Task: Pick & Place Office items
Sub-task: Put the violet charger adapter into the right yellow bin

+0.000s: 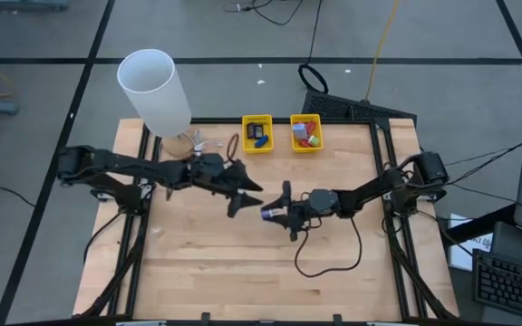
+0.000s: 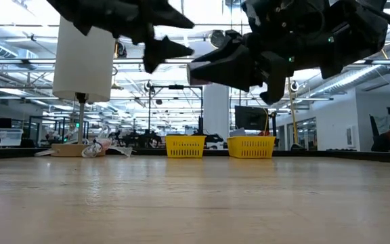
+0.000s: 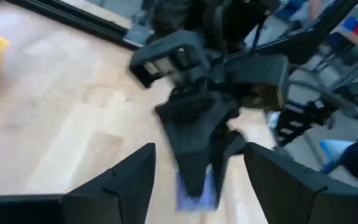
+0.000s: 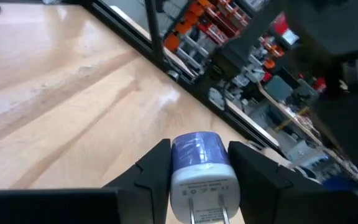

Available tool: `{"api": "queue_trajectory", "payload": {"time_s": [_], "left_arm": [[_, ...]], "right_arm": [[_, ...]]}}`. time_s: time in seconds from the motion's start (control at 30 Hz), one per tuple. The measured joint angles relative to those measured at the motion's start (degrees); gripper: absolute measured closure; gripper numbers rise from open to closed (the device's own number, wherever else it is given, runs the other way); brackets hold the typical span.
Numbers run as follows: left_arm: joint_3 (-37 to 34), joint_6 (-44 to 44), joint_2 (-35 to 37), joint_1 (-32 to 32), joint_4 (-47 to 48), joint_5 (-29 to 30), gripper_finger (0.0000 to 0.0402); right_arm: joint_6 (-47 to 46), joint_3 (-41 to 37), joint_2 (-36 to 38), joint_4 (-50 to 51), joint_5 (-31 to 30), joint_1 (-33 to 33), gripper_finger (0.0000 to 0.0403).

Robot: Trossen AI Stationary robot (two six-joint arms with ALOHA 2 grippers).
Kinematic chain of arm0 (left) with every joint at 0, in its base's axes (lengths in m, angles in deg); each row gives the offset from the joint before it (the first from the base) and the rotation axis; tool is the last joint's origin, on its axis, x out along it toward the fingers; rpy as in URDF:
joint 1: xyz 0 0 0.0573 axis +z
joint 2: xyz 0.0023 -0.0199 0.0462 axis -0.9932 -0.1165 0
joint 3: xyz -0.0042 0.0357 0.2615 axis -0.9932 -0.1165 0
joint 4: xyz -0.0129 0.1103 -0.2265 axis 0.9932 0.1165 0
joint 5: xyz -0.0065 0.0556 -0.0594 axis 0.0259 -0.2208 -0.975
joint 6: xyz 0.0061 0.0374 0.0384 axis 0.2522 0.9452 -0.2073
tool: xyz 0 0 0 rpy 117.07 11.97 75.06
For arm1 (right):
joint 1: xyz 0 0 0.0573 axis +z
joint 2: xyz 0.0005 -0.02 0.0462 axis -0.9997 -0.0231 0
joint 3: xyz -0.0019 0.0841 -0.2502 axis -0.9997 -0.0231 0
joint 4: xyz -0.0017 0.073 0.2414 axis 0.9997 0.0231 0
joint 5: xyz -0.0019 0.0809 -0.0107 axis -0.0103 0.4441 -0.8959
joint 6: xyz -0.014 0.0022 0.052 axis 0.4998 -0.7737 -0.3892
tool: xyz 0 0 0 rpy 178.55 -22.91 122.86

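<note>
A small blue-and-white plug adapter (image 4: pixel 197 163) sits between the fingers of my right gripper (image 4: pixel 199 149), which hovers over the table's middle (image 1: pixel 273 214) and is shut on it. My left gripper (image 1: pixel 247 197) is open. It stands just left of the right one, facing it, with both fingers short of the adapter (image 3: pixel 197 194) and touching nothing. In the low view both grippers (image 2: pixel 171 37) (image 2: pixel 205 68) hang well above the tabletop. Other small items lie in two yellow baskets: a black and a blue one in the left basket (image 1: pixel 257 133), red, blue and green ones in the right basket (image 1: pixel 305 133). My right gripper pinches the adapter between its two fingers by the two sides of its white body (image 4: pixel 180 179). The blue end (image 4: pixel 194 148) points forward past the fingertips, and the two metal prongs (image 4: pixel 207 214) point back toward the wrist. The fingers run roughly level, from the table's right. The adapter is lifted clear of the table.
A tall white cylinder (image 1: pixel 154 89) stands at the far left corner, with small clutter (image 1: pixel 193 142) at its foot. The two yellow baskets sit at the far edge (image 2: pixel 185 146) (image 2: pixel 252 146). A black cable (image 1: pixel 329 258) loops on the wood below the right arm. Bare tabletop (image 1: pixel 216 272) lies near.
</note>
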Motion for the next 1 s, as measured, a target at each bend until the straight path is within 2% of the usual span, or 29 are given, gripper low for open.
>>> {"api": "queue_trajectory", "payload": {"time_s": [0.13,0.27,0.37,0.47,0.6,0.83,1.0], "left_arm": [[0.0,5.6,6.2,-1.3,7.2,4.8,0.0142],[-0.9,10.9,12.1,-4.6,12.6,13.0,0.0136],[-4.1,13.3,16.4,-7.0,13.2,18.0,0.0139],[-8.4,14.9,22.0,-8.3,13.6,22.1,0.0146],[-14.0,19.5,30.5,-8.3,18.8,23.3,0.0154],[-26.0,15.4,40.5,-8.1,12.3,28.7,0.0147],[-34.5,14.0,45.3,-8.2,3.5,31.4,0.0135]], "right_arm": [[-2.9,0.0,2.8,4.7,-0.7,-0.2,0.0275],[-7.3,0.0,7.7,10.9,-1.7,-1.4,0.0276],[-11.4,-0.6,11.7,15.9,-1.7,-2.8,0.0276],[-15.6,-2.9,16.1,16.3,-1.7,-4.6,0.0276],[-20.1,-7.0,21.6,16.6,-1.7,-7.7,0.0276],[-29.4,-13.3,29.9,13.2,-1.7,-14.9,0.0275],[-35.0,-16.6,32.0,11.6,-1.7,-20.0,0.0276]]}}
